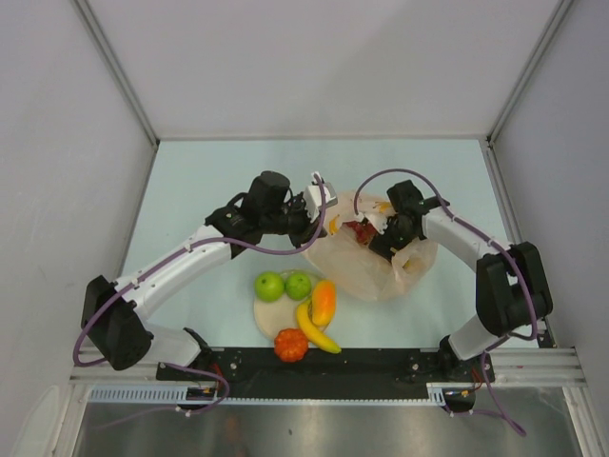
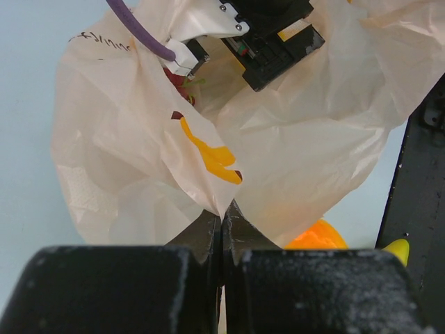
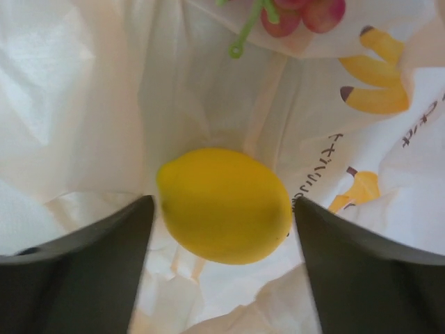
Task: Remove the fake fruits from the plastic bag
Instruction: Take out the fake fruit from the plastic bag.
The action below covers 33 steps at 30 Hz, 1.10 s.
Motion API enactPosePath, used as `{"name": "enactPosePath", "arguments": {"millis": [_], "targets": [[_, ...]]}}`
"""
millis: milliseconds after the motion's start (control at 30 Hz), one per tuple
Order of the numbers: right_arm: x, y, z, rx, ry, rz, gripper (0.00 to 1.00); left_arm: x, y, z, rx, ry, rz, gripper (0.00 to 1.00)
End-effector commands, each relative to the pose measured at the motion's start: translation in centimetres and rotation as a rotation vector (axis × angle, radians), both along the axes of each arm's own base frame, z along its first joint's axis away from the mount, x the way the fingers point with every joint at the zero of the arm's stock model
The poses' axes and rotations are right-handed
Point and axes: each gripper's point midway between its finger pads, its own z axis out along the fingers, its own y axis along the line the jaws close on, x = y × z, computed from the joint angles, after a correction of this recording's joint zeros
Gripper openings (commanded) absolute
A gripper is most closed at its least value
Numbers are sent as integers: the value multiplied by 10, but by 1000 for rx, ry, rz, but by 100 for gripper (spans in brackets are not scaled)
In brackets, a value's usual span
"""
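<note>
- Plate (image 1: 266,320) sits by the worktop's near edge; pale table (image 1: 190,190), white walls.
- Left gripper (image 2: 222,221) is clenched on the plastic bag (image 2: 125,160).
- Right gripper (image 3: 224,202) is spread either side of the lemon (image 3: 222,212).

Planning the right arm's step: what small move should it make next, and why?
Probably close the right tool on the lemon: it lies between the spread fingers inside the plastic bag, whose edge the left tool pinches.

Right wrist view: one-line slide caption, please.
Right gripper flanks the yellow lemon inside the plastic bag, with the grape bunch beyond it.
</note>
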Motion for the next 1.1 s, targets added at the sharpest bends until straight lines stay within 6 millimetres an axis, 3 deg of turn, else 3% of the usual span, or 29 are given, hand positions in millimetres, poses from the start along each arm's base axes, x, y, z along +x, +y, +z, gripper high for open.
{"name": "enactPosePath", "arguments": {"millis": [0,33,200,233,333,367,400,467,533,600,700,900,967,1067], "targets": [[8,-15,-7,-70,17,-99,94,1,-4,20,-41,-34,-12,0],[6,-18,-10,-84,33,-107,100,0,-4,21,-42,-37,-14,0],[2,-22,-17,-102,65,-96,98,1,-3,24,-40,-49,-11,0],[3,-22,-18,-102,64,-89,96,2,-2,23,-38,-50,-9,0],[3,-19,-14,-95,68,-73,74,2,-1,23,-31,-58,-6,0],[7,-16,-8,-82,51,-65,65,3,0,23,-29,-59,-2,0],[10,-9,-1,-48,36,-53,63,5,1,24,-25,-67,6,0],[18,4,30,33,-46,-30,59,8,2,25,-26,-70,14,0],[28,32,67,163,-131,29,57,11,0,27,-35,-69,24,0],[26,59,115,305,-218,115,57,16,-2,30,-47,-63,35,0],[13,81,159,448,-284,179,58,26,-5,39,-70,-68,53,0],[-14,106,203,586,-336,207,59,52,-12,70,-142,-59,98,0],[-13,106,206,590,-350,182,59,59,-10,82,-155,-82,105,0],[4,99,192,558,-343,93,59,65,-7,96,-171,-113,118,0]]}}
